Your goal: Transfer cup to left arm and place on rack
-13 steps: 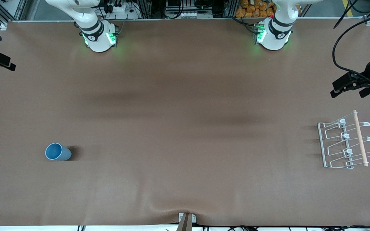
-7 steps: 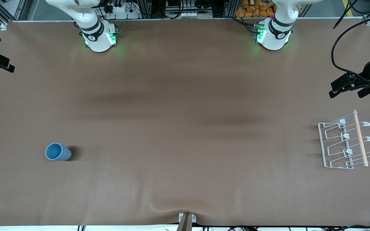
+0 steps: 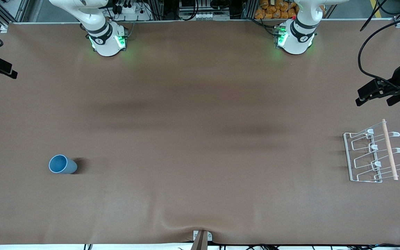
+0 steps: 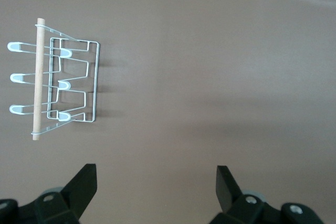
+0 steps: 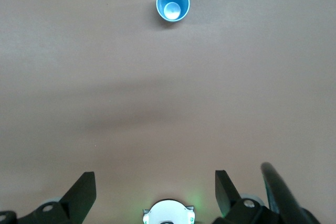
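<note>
The light-blue cup (image 3: 63, 164) stands upright, mouth up, on the brown table toward the right arm's end; it also shows in the right wrist view (image 5: 172, 3). The white wire rack (image 3: 373, 152) with its wooden rod lies toward the left arm's end and shows in the left wrist view (image 4: 63, 85). My left gripper (image 3: 374, 100) hangs open and empty over the table edge beside the rack, fingers wide apart in its wrist view (image 4: 156, 176). My right gripper (image 3: 2, 67) is open and empty (image 5: 155, 178) high over the table's other end, well away from the cup.
The two arm bases (image 3: 108, 41) (image 3: 295, 40) stand along the table's back edge. A black cable (image 3: 363, 52) loops near the left gripper. A small bracket (image 3: 201, 238) sits at the front edge. The brown cover has a slight wrinkle there.
Both grippers have shifted only very slightly at the table's ends. The cup and the rack have not moved.
</note>
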